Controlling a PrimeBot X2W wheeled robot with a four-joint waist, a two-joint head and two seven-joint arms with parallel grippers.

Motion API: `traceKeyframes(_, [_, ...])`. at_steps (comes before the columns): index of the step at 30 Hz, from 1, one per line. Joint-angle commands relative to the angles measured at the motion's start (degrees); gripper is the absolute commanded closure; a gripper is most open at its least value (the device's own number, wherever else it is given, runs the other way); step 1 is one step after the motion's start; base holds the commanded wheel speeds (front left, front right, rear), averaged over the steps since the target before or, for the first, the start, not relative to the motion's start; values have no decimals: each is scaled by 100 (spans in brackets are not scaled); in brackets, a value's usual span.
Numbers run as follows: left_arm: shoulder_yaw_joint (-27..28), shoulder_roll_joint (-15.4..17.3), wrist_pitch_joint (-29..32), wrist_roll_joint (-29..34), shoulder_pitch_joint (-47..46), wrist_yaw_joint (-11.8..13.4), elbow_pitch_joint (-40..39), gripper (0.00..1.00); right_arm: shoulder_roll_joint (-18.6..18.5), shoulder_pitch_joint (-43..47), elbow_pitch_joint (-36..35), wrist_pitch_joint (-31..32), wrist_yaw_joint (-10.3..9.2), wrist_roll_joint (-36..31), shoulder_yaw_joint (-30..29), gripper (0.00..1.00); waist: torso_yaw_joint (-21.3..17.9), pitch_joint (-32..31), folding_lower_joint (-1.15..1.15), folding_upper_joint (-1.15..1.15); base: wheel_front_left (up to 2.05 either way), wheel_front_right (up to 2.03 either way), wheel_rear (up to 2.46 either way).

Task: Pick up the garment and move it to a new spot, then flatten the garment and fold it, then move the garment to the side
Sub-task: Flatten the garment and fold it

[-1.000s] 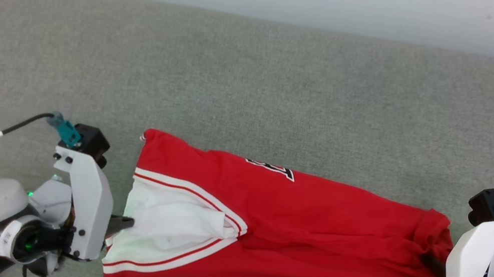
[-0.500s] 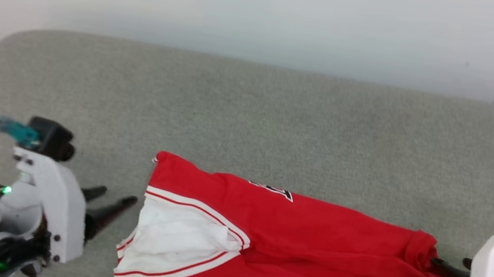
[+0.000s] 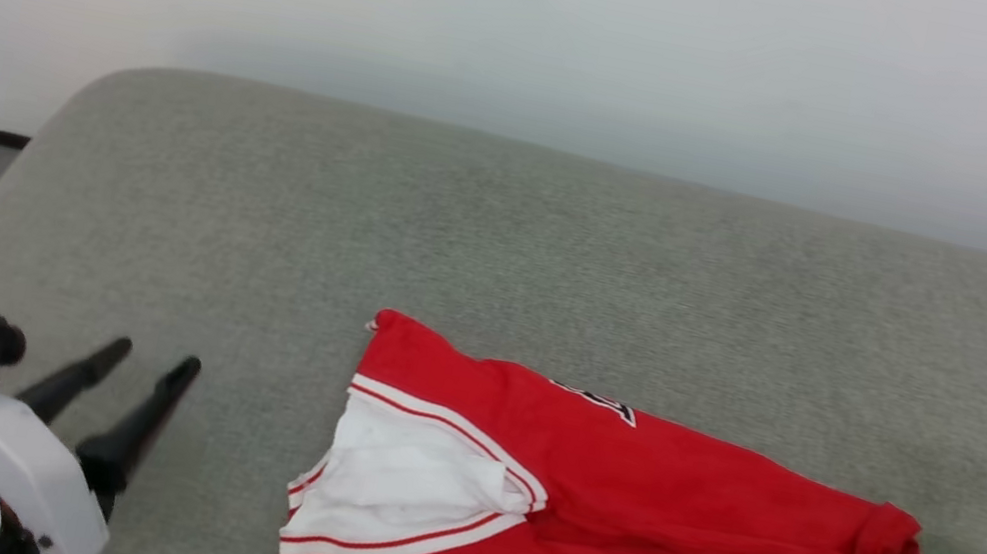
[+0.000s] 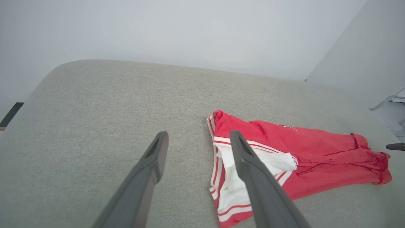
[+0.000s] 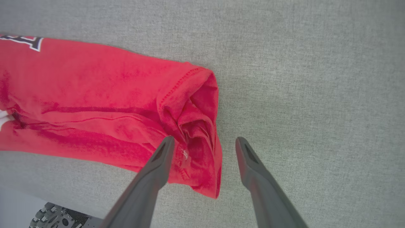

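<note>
Garment point(image 3: 665, 511) folded lengthwise, red, white sleeve (striped trim) showing

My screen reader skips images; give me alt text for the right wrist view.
A red garment lies in a long folded strip on a grey cushion, its bunched end partly between the open jaws of the right gripper.
</note>
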Motion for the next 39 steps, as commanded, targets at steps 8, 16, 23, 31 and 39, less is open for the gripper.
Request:
traceKeyframes(8, [2231,-832,-23,1242,1545,121,111,0,237,-59,536,-6,-9,-278,-239,0,345,83,0,0,0,0,0])
traceKeyframes(16, [4211,-1948,-25,2503,2956,-526,245,0,295,-242,1189,-159,-9,-392,-146,0,463,137,0,0,0,0,0])
traceKeyframes(23, [5434,-2960,-25,3210,3624,-1233,416,0,100,-392,1547,-548,-9,-226,285,100,470,203,0,0,0,0,0])
traceKeyframes(31, [6096,-3635,-25,3635,3845,-1763,577,0,-221,-519,1844,-719,-10,19,364,100,473,256,0,0,0,0,0])
traceKeyframes(39, [6446,-3917,-24,3923,3853,-2033,645,0,-372,-677,1962,-858,-10,340,341,100,374,306,0,0,0,0,0])
